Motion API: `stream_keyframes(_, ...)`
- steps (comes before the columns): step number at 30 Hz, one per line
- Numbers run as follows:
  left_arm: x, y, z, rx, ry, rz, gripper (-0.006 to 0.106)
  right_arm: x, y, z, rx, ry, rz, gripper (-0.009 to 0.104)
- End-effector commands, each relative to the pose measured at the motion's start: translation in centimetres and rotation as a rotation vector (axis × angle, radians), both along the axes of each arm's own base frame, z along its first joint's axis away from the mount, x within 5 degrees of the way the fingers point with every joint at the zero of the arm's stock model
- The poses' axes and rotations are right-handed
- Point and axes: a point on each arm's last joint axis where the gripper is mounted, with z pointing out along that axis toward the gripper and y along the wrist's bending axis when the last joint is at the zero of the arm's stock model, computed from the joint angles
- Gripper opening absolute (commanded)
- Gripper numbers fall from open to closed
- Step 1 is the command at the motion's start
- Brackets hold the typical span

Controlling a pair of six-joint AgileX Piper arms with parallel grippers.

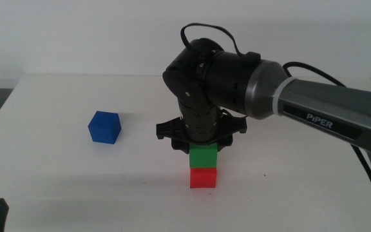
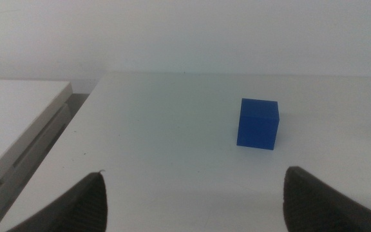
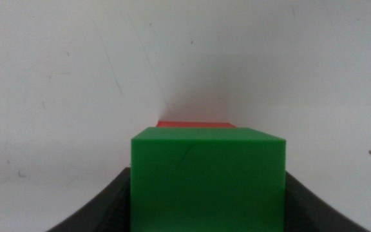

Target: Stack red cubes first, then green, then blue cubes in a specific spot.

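White table (image 1: 76,187), plain wall behind, and your right arm reaches in over the middle. Right pincer (image 1: 203,147) is clamped on the green cube (image 1: 203,156), which sits squarely on the red cube (image 1: 203,178). The blue cube (image 1: 104,127) lies well apart toward your left arm; left pincer (image 2: 192,200) waits with jaws wide apart, facing it.
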Motion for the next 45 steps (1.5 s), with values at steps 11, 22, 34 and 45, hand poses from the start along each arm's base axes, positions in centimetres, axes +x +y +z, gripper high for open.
stream_keyframes(11,0.0,0.0,0.1,-0.007,-0.013,0.001,0.094,0.5,0.3,-1.7,-0.029,-0.004,0.009,0.006)
stream_keyframes(22,0.0,0.0,0.1,-0.007,-0.013,0.001,0.094,0.4,0.2,-1.7,-0.040,0.008,-0.016,0.065)
stream_keyframes(34,0.0,0.0,0.1,-0.007,-0.013,0.001,0.094,-6.1,-5.2,11.6,0.068,-0.267,0.061,0.091)
stream_keyframes(45,0.0,0.0,0.1,-0.007,-0.013,0.001,0.094,-18.3,-19.2,16.0,0.178,-0.587,0.477,0.091)
